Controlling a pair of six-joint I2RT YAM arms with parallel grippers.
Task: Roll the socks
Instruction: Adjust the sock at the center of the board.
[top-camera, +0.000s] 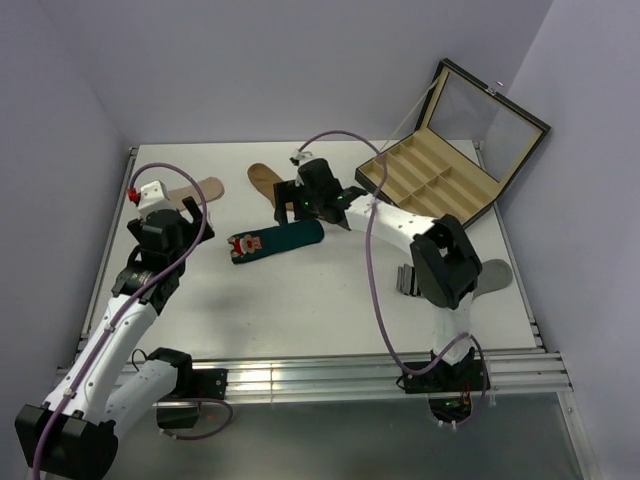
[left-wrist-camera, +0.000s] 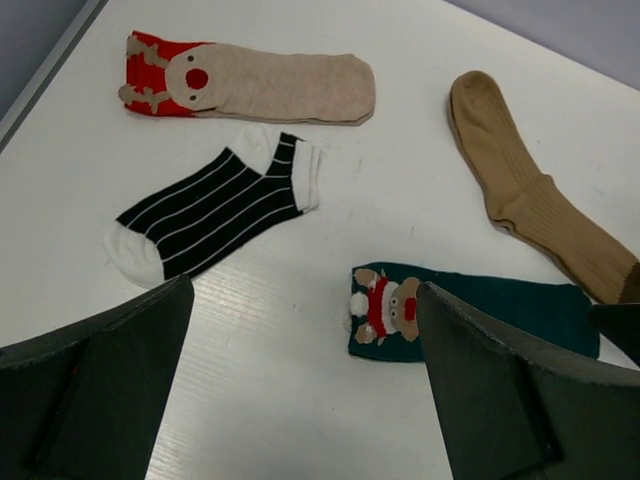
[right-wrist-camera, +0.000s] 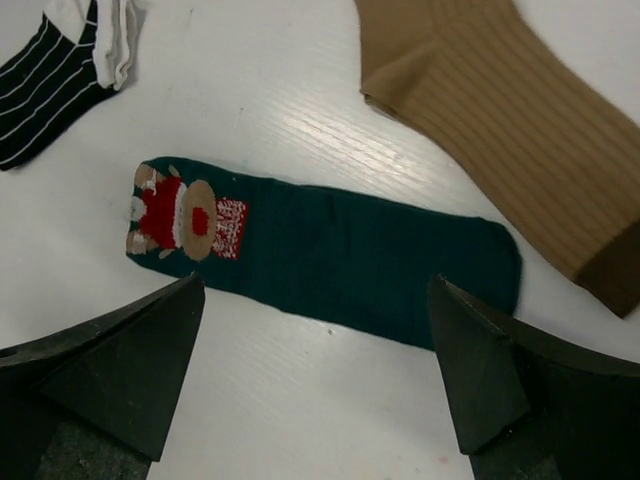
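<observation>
The dark teal reindeer sock (top-camera: 275, 242) lies flat mid-table. My right gripper (top-camera: 288, 205) hovers open just beyond it; in the right wrist view the teal sock (right-wrist-camera: 340, 250) lies across, just ahead of the open gripper (right-wrist-camera: 315, 300). My left gripper (top-camera: 190, 222) hangs open to its left, with the reindeer end of the teal sock (left-wrist-camera: 470, 310) by the right finger and bare table under the gripper (left-wrist-camera: 305, 330). A black white-striped sock (left-wrist-camera: 210, 215), a beige red-toed sock (left-wrist-camera: 270, 85) and a brown sock (left-wrist-camera: 530, 195) lie beyond. The grey sock (top-camera: 490, 273) lies by the right arm.
An open black box (top-camera: 430, 180) with tan compartments and a raised lid stands at the back right. Metal rails (top-camera: 330, 365) run along the near table edge. Walls close in the left and back sides.
</observation>
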